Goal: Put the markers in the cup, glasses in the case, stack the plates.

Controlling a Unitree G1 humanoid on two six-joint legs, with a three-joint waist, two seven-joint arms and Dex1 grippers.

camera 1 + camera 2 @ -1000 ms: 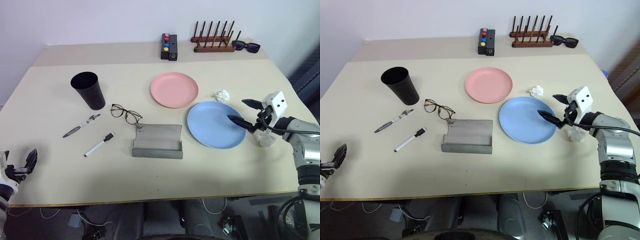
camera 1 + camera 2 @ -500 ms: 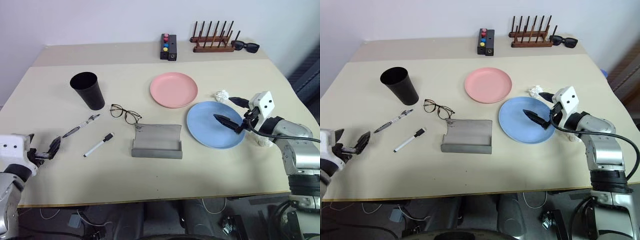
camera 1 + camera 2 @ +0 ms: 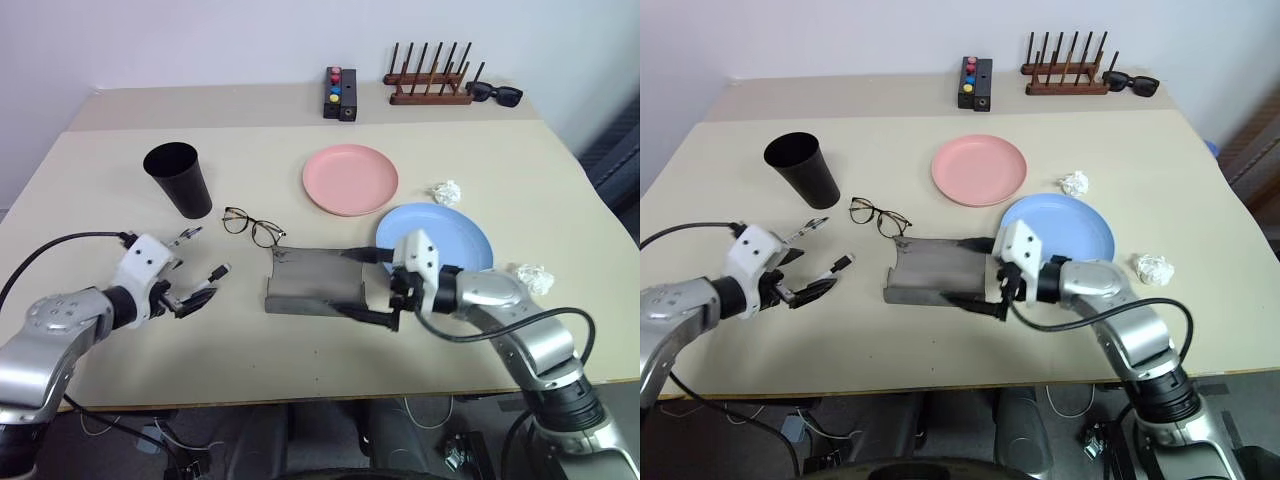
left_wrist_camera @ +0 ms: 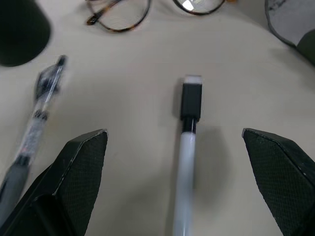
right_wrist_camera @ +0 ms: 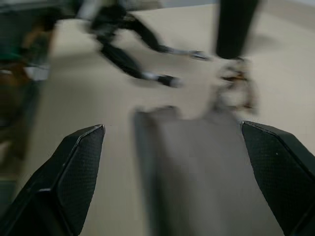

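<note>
My left gripper stands open low over the table, its fingers on either side of the white marker with the black cap. The grey pen lies just beside it, toward the black cup. The wire-framed glasses lie between the cup and the grey case, whose flap is open. My right gripper is open, pointing left, its fingers spanning the case. The pink plate and the blue plate lie side by side, the blue one partly behind my right hand.
Two crumpled paper balls lie near the blue plate. At the back edge stand a wooden rack, black sunglasses and a small black box with coloured buttons.
My left arm has swung in from the front left corner to the white marker. My right arm has moved left from over the blue plate to the case.
</note>
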